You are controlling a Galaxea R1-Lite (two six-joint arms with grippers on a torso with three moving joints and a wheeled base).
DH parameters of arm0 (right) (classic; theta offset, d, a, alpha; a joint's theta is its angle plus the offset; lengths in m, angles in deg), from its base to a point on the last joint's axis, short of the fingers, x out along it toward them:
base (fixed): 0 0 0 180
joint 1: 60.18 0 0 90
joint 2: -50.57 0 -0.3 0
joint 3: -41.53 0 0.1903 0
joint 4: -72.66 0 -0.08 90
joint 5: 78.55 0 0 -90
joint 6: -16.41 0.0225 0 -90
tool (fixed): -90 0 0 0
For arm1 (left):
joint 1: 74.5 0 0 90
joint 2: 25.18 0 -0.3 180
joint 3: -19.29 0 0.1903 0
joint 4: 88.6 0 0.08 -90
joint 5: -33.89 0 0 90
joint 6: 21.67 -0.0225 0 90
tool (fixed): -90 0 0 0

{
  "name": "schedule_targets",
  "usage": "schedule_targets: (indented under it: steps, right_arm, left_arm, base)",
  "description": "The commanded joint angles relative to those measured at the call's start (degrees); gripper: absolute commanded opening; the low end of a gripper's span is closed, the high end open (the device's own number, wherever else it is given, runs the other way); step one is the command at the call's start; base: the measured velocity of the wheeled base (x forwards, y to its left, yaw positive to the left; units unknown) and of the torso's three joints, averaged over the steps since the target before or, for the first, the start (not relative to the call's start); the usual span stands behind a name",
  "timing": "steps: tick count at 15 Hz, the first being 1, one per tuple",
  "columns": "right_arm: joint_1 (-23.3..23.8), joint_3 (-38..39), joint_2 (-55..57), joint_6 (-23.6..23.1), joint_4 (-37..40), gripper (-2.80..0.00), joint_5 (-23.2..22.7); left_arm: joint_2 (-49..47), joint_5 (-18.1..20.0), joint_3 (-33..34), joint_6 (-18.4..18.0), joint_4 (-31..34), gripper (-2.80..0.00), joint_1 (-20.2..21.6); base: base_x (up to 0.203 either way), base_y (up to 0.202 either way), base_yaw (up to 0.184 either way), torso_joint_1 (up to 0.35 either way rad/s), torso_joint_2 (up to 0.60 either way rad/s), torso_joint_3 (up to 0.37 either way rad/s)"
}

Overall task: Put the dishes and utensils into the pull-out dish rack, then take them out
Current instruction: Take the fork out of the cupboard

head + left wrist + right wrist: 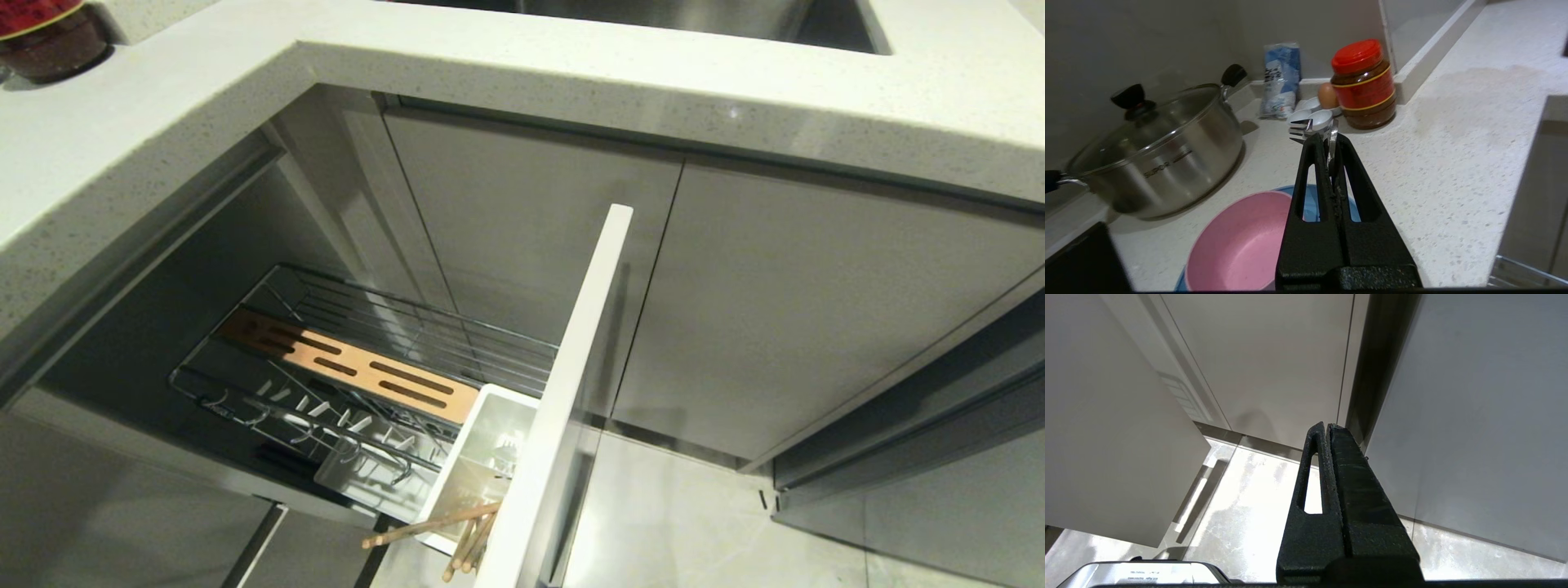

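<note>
Left pincer (1329, 136) clamps 1 fork (1306, 128) above 1 bowl (1241, 241) on 1 plate (1310, 200); 4 chopsticks (445, 523) in rack (367, 367); right pincer (1327, 426) closed, empty

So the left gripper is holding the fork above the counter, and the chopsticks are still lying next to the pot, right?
Not quite. The left gripper does hold the fork above the counter, but the head view shows the chopsticks already in the rack's white utensil cup.

bowl (1237, 245): cut by edge | plate (1310, 200): mostly hidden | fork (1306, 128): handle hidden by left tool (1327, 141)
</note>
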Motion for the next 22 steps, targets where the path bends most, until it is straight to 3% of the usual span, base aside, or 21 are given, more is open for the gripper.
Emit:
schedule_targets:
  steps: [1, 7, 10, 22]
  right_arm:
    - [0.0, 1.5, 0.0, 0.0, 0.0, -2.8, 0.0]
    - [0.0, 1.5, 0.0, 0.0, 0.0, -2.8, 0.0]
    - [0.0, 1.5, 0.0, 0.0, 0.0, -2.8, 0.0]
    - [0.0, 1.5, 0.0, 0.0, 0.0, -2.8, 0.0]
  left_arm:
    - [0.5, -0.1, 3.2, -0.1, -1.0, -2.8, 3.3]
    - [3.8, 0.5, 12.5, -0.8, -5.7, -2.8, 6.6]
    - [6.2, 3.8, 17.5, -0.6, -9.5, -2.8, 7.3]
    - [10.0, 4.9, 22.9, -0.4, -9.3, -2.8, 7.3]
  base:
    - [0.0, 0.0, 0.0, 0.0, 0.0, 0.0]
    - [0.0, 0.0, 0.0, 0.0, 0.0, 0.0]
    - [0.0, 0.0, 0.0, 0.0, 0.0, 0.0]
    - [0.0, 0.0, 0.0, 0.0, 0.0, 0.0]
